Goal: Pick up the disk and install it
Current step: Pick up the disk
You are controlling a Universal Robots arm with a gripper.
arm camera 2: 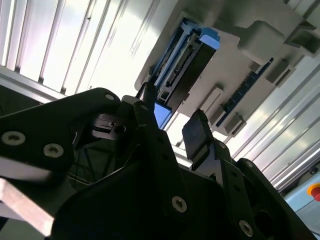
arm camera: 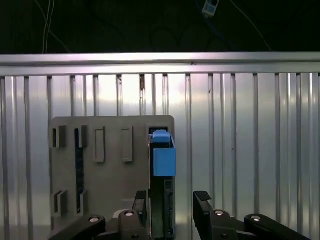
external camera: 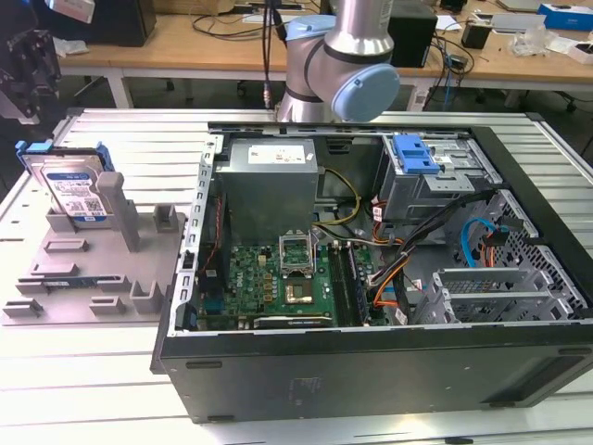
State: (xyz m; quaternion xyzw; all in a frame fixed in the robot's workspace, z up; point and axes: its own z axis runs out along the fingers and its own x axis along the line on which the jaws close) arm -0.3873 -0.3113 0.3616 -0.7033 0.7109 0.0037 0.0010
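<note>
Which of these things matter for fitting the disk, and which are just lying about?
In the job: disk, open gripper close to it, grey holder, computer case with drive cage.
Lying about: cables and black box on the wooden benches.

A ribbed silver aluminium bench (arm camera: 240, 150) ends at a raised metal rail (arm camera: 160, 59), with darkness beyond. A flat grey plastic fixture plate (arm camera: 110, 175) with upright slots lies on the bench, set back from that rail. A thin dark disk (arm camera: 163, 165) in a bright blue plastic carrier frame stands on edge along one side of the plate. The black robot gripper (arm camera: 171, 197) is nearest the camera, its jaws spread apart. One jaw shows on each side of the disk. Contact cannot be told.
</note>
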